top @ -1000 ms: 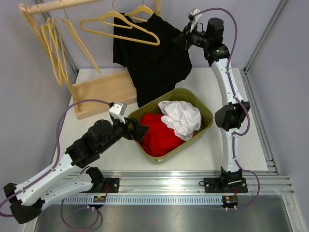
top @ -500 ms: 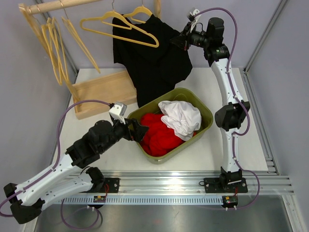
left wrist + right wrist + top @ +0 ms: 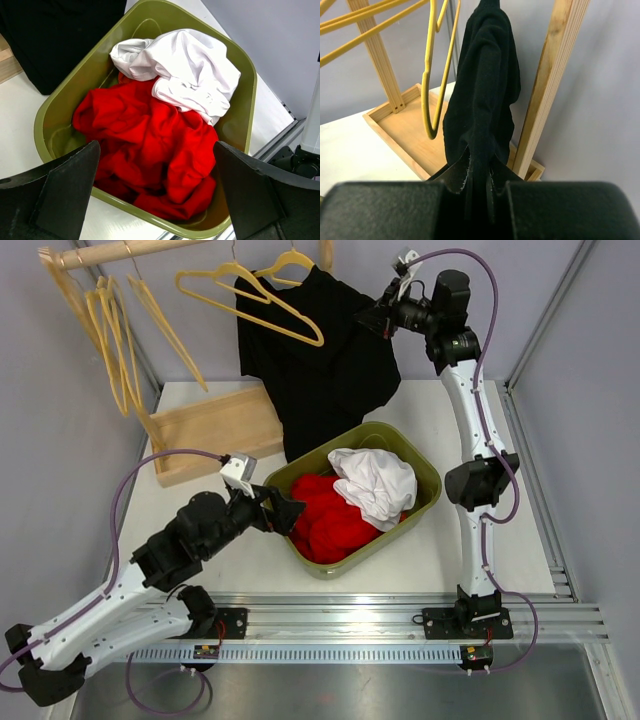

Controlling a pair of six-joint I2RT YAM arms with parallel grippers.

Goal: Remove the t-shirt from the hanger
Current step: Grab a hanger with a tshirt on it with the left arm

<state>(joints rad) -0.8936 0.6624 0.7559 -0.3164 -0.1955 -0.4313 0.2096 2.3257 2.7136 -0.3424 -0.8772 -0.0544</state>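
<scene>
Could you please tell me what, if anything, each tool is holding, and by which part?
The right tool pinches the black fabric t-shirt by a bunched fold high on its side edge. The open left tool holds nothing.

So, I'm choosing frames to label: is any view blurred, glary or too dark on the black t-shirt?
Top external: sharp, even light, but the black fabric t-shirt reads almost featureless. Right wrist: its folds show; the right gripper is softly blurred. Left wrist: sharp, no strong glare.
</scene>
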